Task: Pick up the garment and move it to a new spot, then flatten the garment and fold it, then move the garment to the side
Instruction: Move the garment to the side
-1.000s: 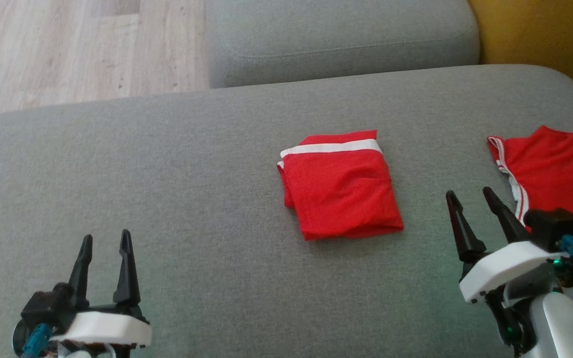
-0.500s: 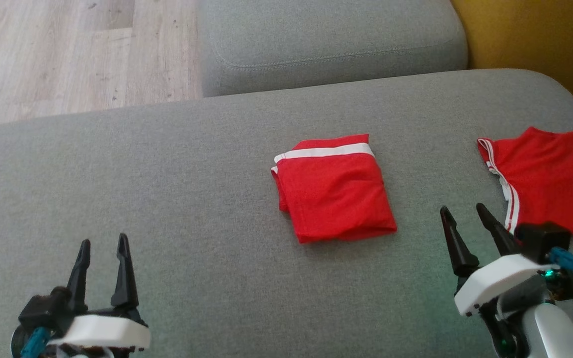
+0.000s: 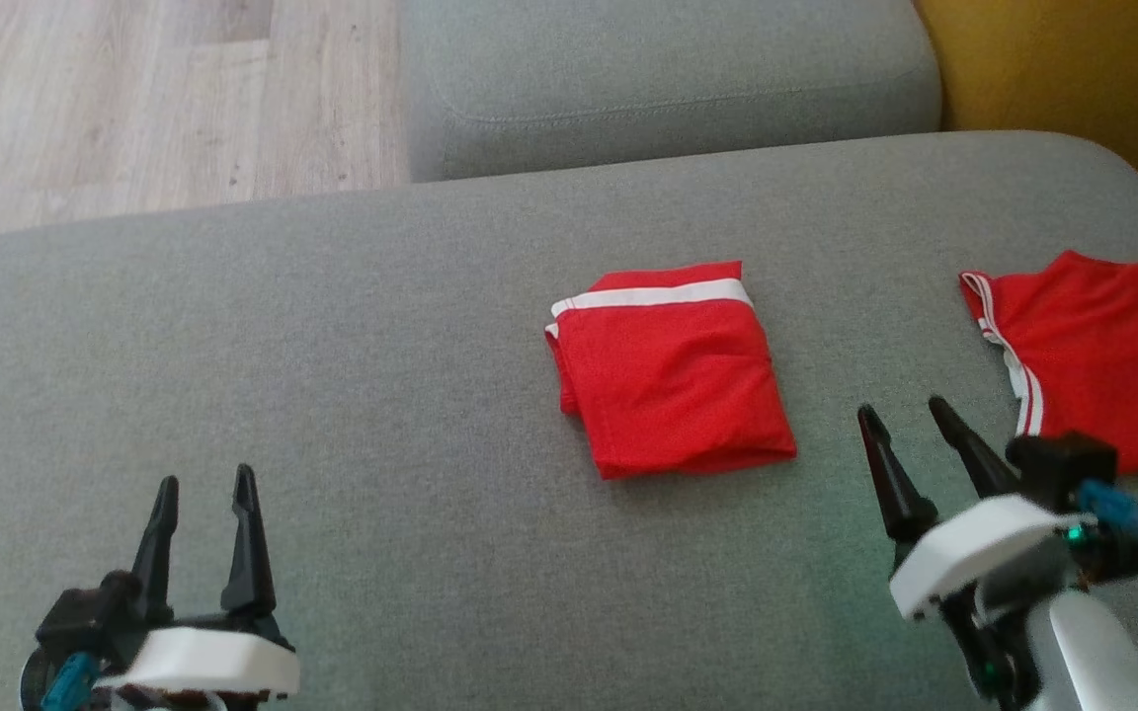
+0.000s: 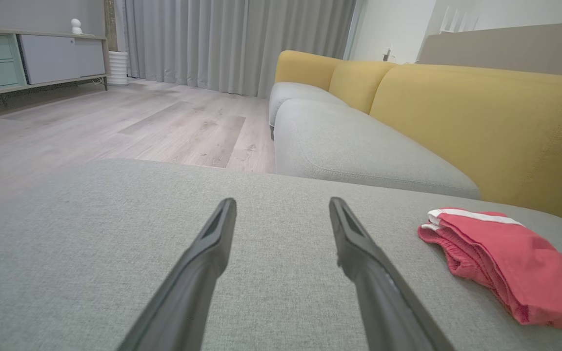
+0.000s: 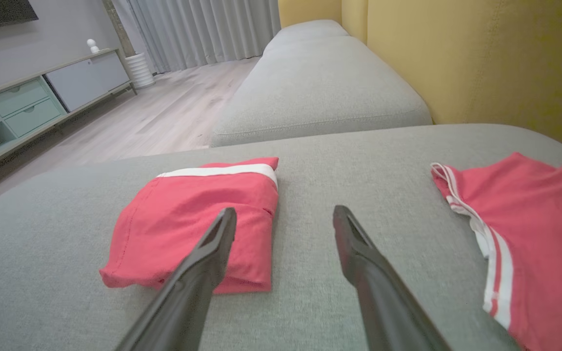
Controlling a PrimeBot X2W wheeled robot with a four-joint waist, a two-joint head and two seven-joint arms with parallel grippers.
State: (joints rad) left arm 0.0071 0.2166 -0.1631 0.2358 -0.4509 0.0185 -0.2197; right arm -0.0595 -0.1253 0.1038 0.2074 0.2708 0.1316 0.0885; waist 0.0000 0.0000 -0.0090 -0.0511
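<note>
We are in a living room at home. We see a big sofa (image 4: 481,126) with yellow backs and soft grey seats, long grey curtains (image 4: 232,44) and a wood floor (image 4: 115,126). A low cabinet (image 5: 42,102) with drawers stands by the wall.

A: What's the big grey surface?
B: A grey sofa seat (image 3: 233,326), filling the lower frame of the head view. A second grey seat cushion (image 3: 668,89) sits just beyond it at the top, with a yellow backrest (image 3: 1063,69) at upper right.
A: And upper left?
B: Pale wood-plank floor (image 3: 134,99). In the left wrist view, grey curtains (image 4: 222,39) hang at top centre. A sideboard (image 4: 37,58) at upper left bears a small white figurine (image 4: 76,25), and a white ribbed cylinder (image 4: 117,68) stands beside it.
</note>
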